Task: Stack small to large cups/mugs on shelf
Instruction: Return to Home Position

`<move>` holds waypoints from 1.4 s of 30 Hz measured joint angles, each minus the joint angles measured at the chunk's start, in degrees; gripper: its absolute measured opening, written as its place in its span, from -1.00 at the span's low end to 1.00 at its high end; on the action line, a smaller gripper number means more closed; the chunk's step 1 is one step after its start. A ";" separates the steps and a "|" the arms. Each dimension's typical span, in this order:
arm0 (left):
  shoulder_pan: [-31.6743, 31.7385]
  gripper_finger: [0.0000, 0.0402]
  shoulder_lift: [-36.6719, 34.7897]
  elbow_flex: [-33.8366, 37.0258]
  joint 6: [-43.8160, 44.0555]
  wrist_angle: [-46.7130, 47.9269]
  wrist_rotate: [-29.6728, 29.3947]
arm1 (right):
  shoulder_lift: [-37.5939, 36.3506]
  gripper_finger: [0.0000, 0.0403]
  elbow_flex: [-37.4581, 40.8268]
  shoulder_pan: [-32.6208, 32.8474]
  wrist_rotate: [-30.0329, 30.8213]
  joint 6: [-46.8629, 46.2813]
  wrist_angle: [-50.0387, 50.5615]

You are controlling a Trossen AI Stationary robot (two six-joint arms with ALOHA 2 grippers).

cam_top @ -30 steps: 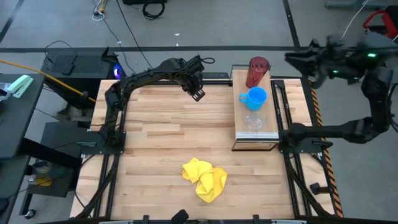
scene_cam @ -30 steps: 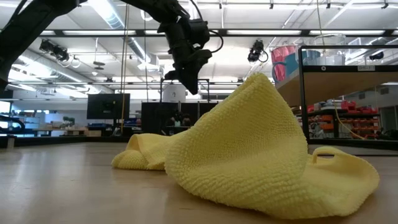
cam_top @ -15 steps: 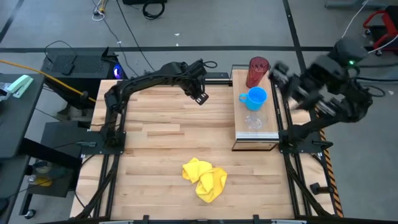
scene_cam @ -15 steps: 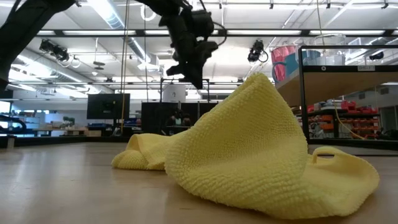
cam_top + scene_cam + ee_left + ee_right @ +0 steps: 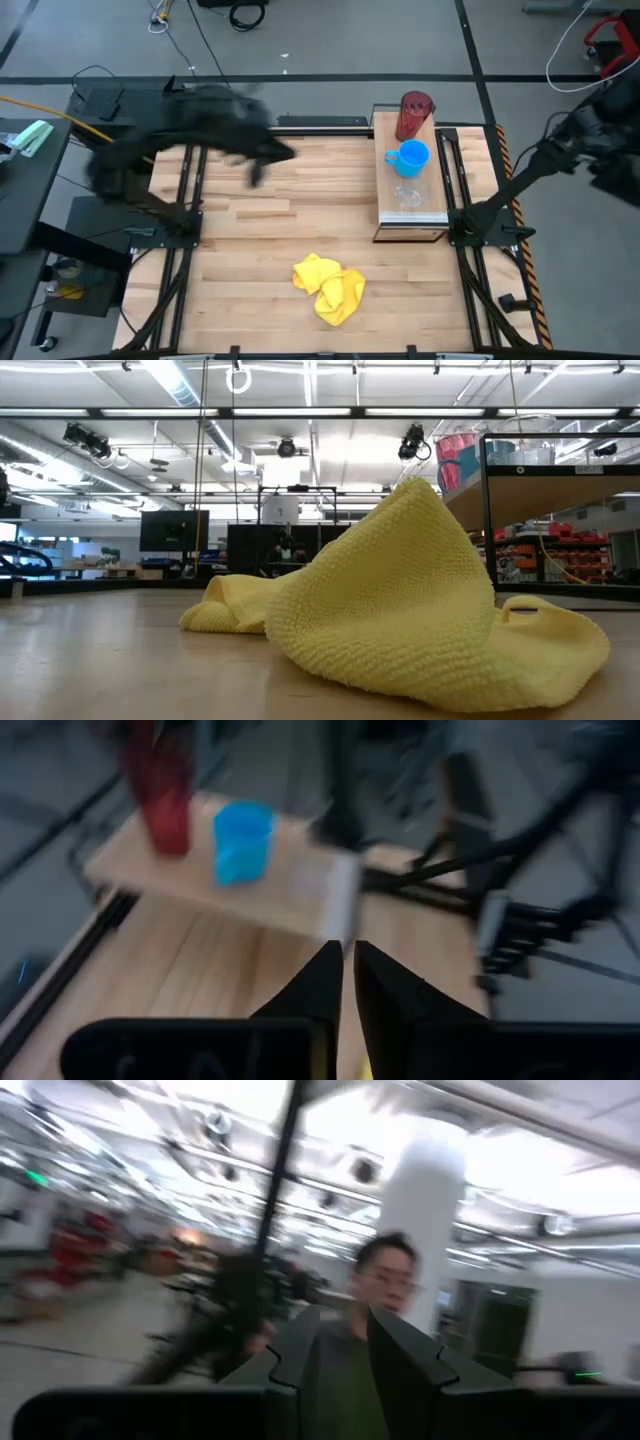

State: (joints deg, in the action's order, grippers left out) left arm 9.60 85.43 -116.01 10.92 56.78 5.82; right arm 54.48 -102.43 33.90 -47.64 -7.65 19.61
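Note:
The shelf (image 5: 410,212) stands on the table's right side. On it, in a row, stand the dark red tumbler (image 5: 414,115) at the far end, the blue mug (image 5: 410,156) in the middle and the small clear cup (image 5: 408,195) nearer. My left gripper (image 5: 347,982) is shut and empty. It is over the table's far left part (image 5: 285,152) and points toward the shelf. The left wrist view shows the tumbler (image 5: 160,795) and the mug (image 5: 242,840). My right gripper (image 5: 345,1345) is slightly open and empty. Its arm (image 5: 590,135) is beyond the table's right edge.
A crumpled yellow cloth (image 5: 330,288) lies on the table near its front edge and fills much of the low view (image 5: 400,600). A person (image 5: 385,1280) shows in the room in the right wrist view. Bare tabletop lies between the cloth and the shelf.
My left arm has swung fast from the far middle of the table toward its left edge and has left the low view. My right arm swung in toward the shelf's right side, then back out beyond the table's right edge. The cups and the cloth have stayed put.

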 joint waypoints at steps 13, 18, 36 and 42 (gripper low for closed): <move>-15.09 -0.83 -23.24 0.74 2.03 3.78 -0.11 | -5.59 -0.53 4.23 4.43 -2.78 8.11 7.41; -18.06 -0.80 -29.55 14.54 0.37 -4.41 0.07 | -13.00 -0.53 22.24 7.90 -3.42 14.31 -2.17; -11.20 -0.85 -61.80 72.42 2.84 -52.64 10.90 | -37.77 -0.53 64.43 7.34 27.49 1.40 -32.90; -6.74 -0.81 -63.48 81.25 5.19 -60.84 15.89 | -40.11 -0.53 69.36 7.36 26.50 0.10 -36.91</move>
State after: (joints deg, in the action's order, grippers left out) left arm 2.86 21.95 -34.76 16.11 -4.06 21.71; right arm 14.37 -33.08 41.25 -21.14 -7.55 -17.30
